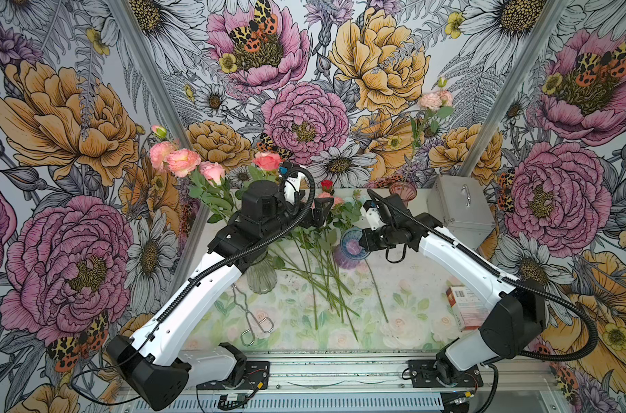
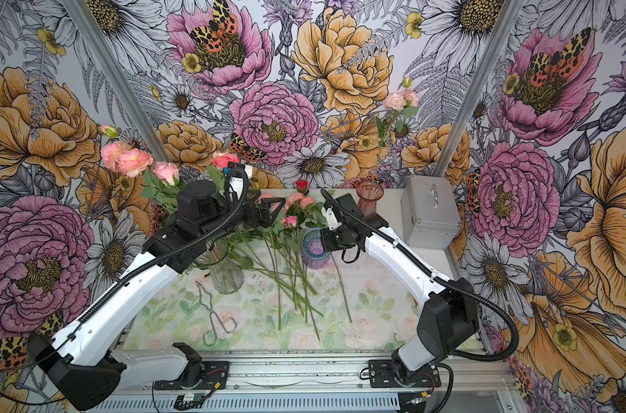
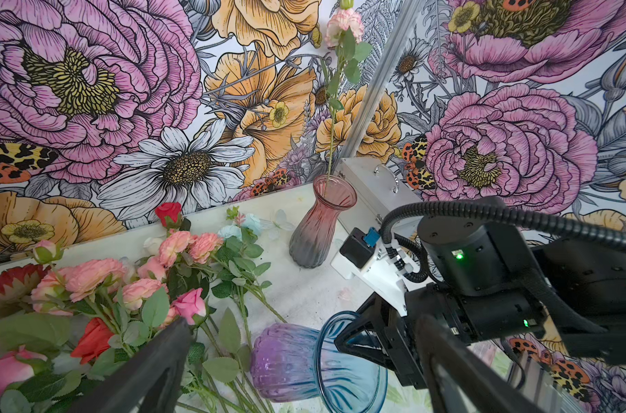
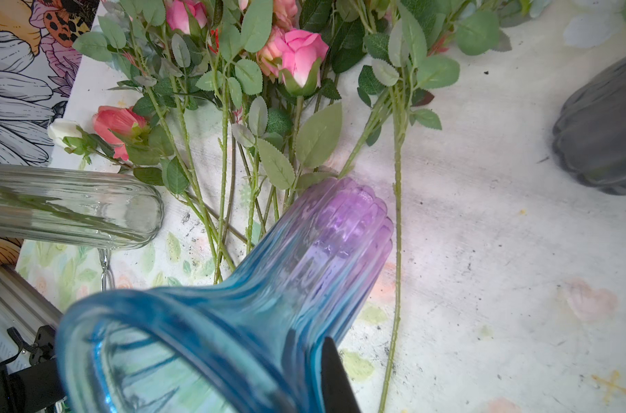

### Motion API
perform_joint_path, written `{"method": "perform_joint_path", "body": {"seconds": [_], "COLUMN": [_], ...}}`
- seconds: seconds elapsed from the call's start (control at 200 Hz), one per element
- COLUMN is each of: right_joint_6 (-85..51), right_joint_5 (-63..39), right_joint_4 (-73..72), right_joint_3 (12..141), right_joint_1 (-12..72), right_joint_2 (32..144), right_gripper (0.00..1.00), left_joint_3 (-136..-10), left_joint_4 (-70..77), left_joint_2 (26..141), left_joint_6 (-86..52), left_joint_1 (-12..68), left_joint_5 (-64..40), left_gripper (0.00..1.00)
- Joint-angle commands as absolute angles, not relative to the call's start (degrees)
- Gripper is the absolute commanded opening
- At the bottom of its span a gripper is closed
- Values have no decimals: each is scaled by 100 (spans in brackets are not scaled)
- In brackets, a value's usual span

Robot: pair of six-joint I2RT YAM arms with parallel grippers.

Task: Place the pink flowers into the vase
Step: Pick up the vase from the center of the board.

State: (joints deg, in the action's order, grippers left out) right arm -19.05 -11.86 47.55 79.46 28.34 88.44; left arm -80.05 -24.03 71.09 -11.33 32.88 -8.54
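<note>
Floral wallpaper (image 1: 304,118) walls your flower-print tabletop (image 1: 411,296); the pink flowers (image 2: 297,198) lie mid-tabletop, heads toward 12 o'clock. Your left end effector (image 2: 267,209) hovers open over them; the right end effector (image 1: 361,246) pinches the rim of the blue-purple vase (image 4: 304,268).

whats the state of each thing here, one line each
clear vase, upright, holding pink flowers
blue-purple vase, empty, rim pinched
pink vase, upright, one stem inside
silver case, closed
tongs, lying flat
loose pink flowers, lying on table
left gripper, open, empty
right gripper, shut on blue-purple vase
</note>
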Motion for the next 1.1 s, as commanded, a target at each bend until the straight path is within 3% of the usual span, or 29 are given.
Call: {"method": "perform_joint_path", "body": {"seconds": [0.0, 0.4, 0.74, 1.096], "right_joint_6": [-1880, -2032, -2102, -2134], "right_joint_5": [-1031, -1390, -1903, -1918], "right_joint_4": [4884, 5353, 5886, 6198], "right_joint_3": [8101, 8820, 9472, 9546], "right_joint_1": [2848, 2411, 1308, -454], "right_joint_2": [8786, 8332, 8032, 8261], "right_gripper": [0, 0, 0, 0], "left_joint_3": [-7933, -8010, -8095, -8130], "left_joint_4": [-2409, -2415, -2412, -2416], "left_joint_2": [7040, 7084, 7109, 7119], "left_joint_6": [-989, -923, -905, -905], "left_joint_1": [3341, 3331, 3348, 3390], "left_joint_5": [-922, -949, -983, -1013], "left_gripper": [99, 99, 98, 99]}}
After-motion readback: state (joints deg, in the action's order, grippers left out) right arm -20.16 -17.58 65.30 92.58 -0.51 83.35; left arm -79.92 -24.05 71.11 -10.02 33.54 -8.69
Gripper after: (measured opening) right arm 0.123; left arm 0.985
